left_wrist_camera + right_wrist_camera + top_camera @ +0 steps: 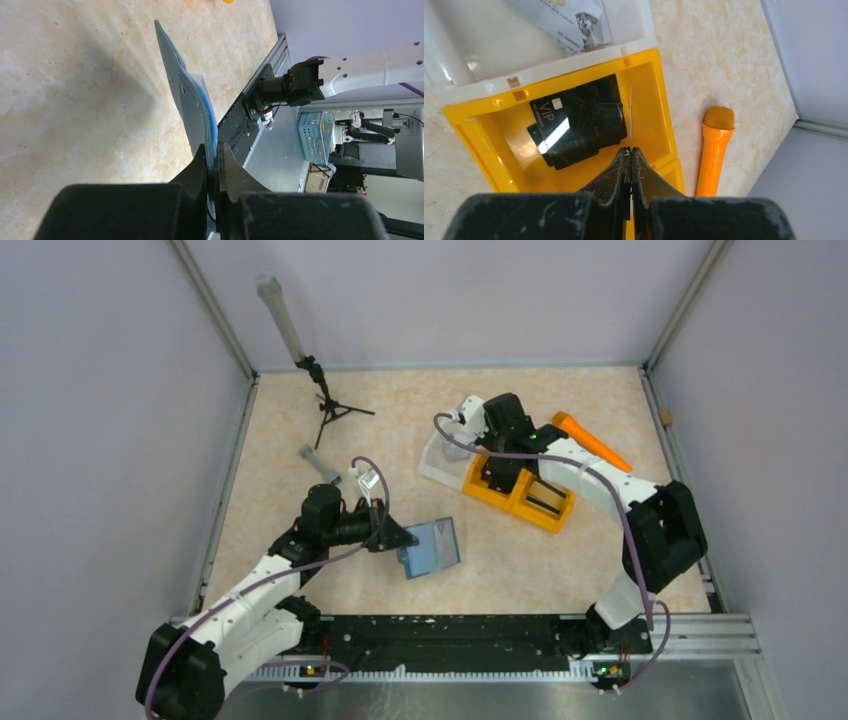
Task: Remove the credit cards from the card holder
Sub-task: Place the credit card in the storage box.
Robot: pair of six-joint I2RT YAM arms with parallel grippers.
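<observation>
"VIP" in pale letters on black card (574,122), lying in yellow bin (659,100) — only legible text. Printed lines on white card (569,20) in white tray (489,40) — too blurred to read.

Plain pale grey-lilac walls (100,440) close in three sides of a beige marbled tabletop (420,400), with aluminium rails (223,490) running along its edges under soft, even light; past the near edge stands a perforated blue crate (312,132)
</observation>
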